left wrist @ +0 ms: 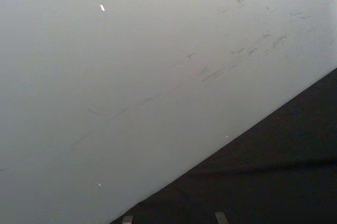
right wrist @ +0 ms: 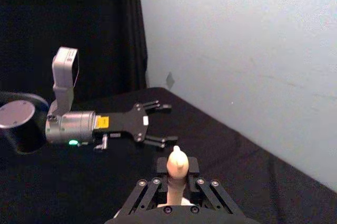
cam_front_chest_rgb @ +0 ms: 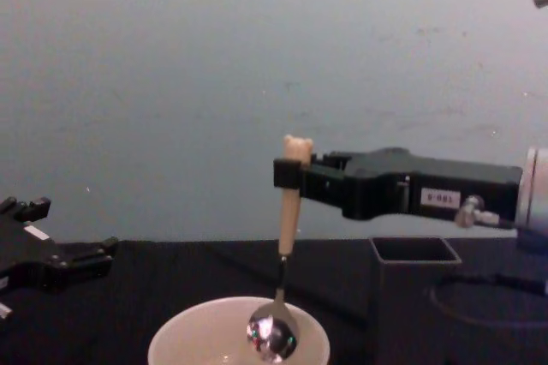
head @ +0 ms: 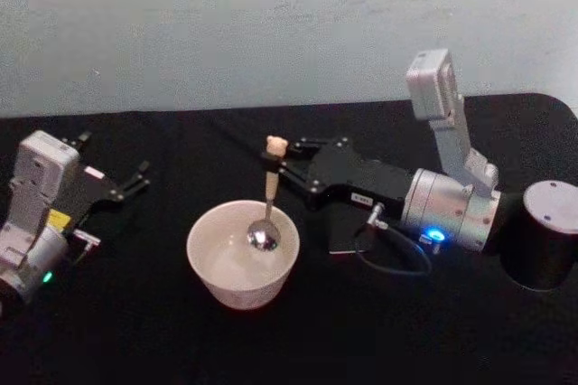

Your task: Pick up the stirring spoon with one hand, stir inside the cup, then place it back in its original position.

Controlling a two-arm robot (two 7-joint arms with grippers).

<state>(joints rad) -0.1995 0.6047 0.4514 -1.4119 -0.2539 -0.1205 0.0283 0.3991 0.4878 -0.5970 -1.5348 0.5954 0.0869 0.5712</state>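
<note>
1. Head view: the right gripper point(head: 275, 161) reaches in from 3 o'clock and pinches the slim stirring spoon with beige handle and tiny bear head point(head: 270, 188) just under the head. The spoon hangs close to upright, and its shiny round metal bowl is inside the wide cream-white round cup point(head: 239, 290), which sits on the black table point(head: 135, 313) at 6 o'clock of centre. The dark grey square holder point(head: 345, 233) lies at 3 o'clock of the cup, largely covered by the arm. The left gripper point(head: 116, 161) is parked at 9 o'clock with its fingers spread, holding nothing.

2. Left wrist view: this camera faces the pale wall point(left wrist: 131, 77) and a corner of the black cloth, away from the work.

3. Right wrist view: the bear head point(right wrist: 177, 162) stands between the right gripper's pads, which are pressed onto the handle from both sides. Across the table the left gripper point(right wrist: 160, 123) lies with its fingers apart.

4. Chest view: the spoon point(cam_front_chest_rgb: 289, 202) drops from the right gripper point(cam_front_chest_rgb: 291, 172) at 12 o'clock to its bowl at 6 o'clock, below the cup's rim point(cam_front_chest_rgb: 171, 335). Whether it touches the bottom I cannot tell. The holder point(cam_front_chest_rgb: 411, 296) stands just beside the cup at 3 o'clock.

5. Judgement: the stirring step is in hand. The next move calls for circling the bowl within the wall without tipping the cup, then lifting clear of the rim and carrying the spoon toward 3 o'clock to lower it into the holder.
</note>
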